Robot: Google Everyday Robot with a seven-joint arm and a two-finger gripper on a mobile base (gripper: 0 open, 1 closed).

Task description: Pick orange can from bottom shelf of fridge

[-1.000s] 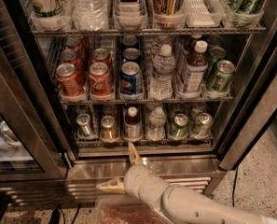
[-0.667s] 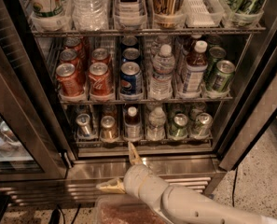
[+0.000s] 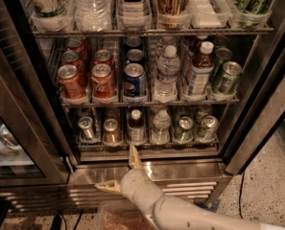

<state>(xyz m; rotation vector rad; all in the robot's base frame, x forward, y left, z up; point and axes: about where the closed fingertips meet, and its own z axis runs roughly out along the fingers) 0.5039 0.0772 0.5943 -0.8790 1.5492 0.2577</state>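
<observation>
The fridge (image 3: 255,95) stands open in front of me. On the bottom shelf (image 3: 180,152), the orange can (image 3: 112,131) stands second from the left, upright, silver top up. A silver-grey can (image 3: 87,128) is just left of it and a small dark bottle (image 3: 136,125) just right. My gripper (image 3: 119,171) is below the shelf's front edge, in front of the steel base, open and empty. One finger (image 3: 133,155) points up toward the shelf, the other (image 3: 106,187) points left. It is apart from the can.
Red cola cans (image 3: 87,78), a blue can (image 3: 134,79) and water bottles (image 3: 167,75) fill the rack above. Green cans (image 3: 195,128) stand at the bottom shelf's right. The dark door frame (image 3: 24,95) is at left, the base grille (image 3: 51,193) below.
</observation>
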